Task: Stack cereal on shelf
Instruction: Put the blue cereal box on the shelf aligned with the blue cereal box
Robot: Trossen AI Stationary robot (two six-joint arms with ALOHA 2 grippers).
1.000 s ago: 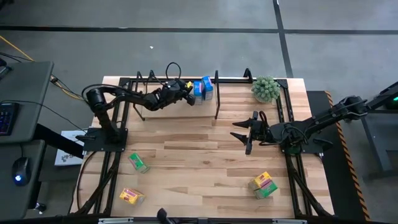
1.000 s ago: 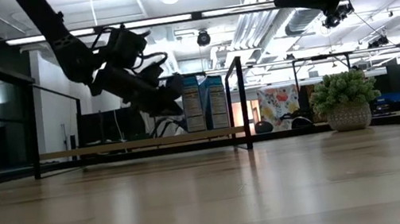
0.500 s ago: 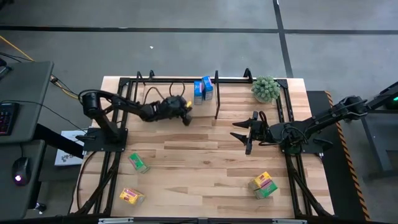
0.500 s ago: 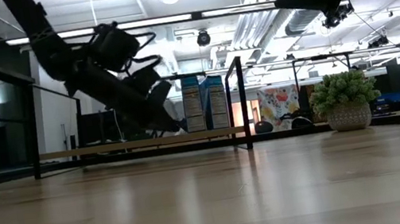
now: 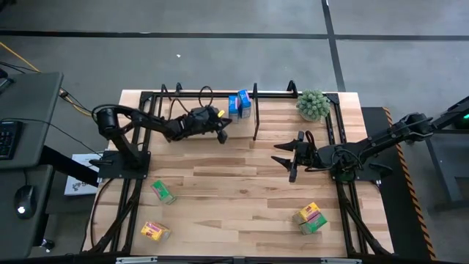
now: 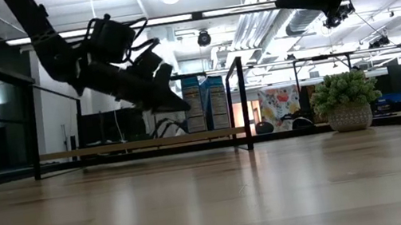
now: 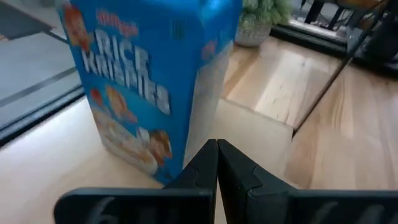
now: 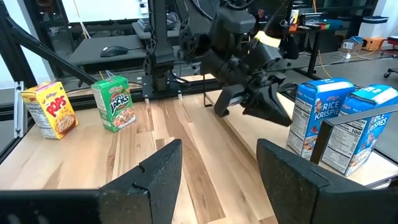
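- Two blue Rice Krispies boxes (image 5: 239,105) are standing upright side by side on the shelf (image 5: 183,110), which runs along the table's 12 o'clock edge. They sit at the rack's right end, just left of the black upright bar.
- What changed: a second ago the left gripper (image 5: 222,132) was right up against those blue boxes. Now it has backed off to about 7 o'clock of them, fingers pressed together and carrying nothing. Half a second ago it was even further back, so it's wobbling around near the shelf front.
- My read: that box is placed and let go, but the boxes still need nudging straight before fetching another one.
- Still waiting on the table (image 5: 234,183): a green Apple Jacks box (image 5: 163,192) and a yellow Corn Pops box (image 5: 154,232) toward 7 o'clock, plus a yellow and green pair of boxes (image 5: 311,218) touching each other at about 5 o'clock.
- The right gripper (image 5: 286,156) hangs over the table at 3 o'clock, fingers spread, nothing between them.
- The potted plant (image 5: 313,105) sits at 1 o'clock, just beside the shelf's right end. It's not in the way of the free board left of the blue boxes, but the arm has to clear the rack's front tubing on each trip.
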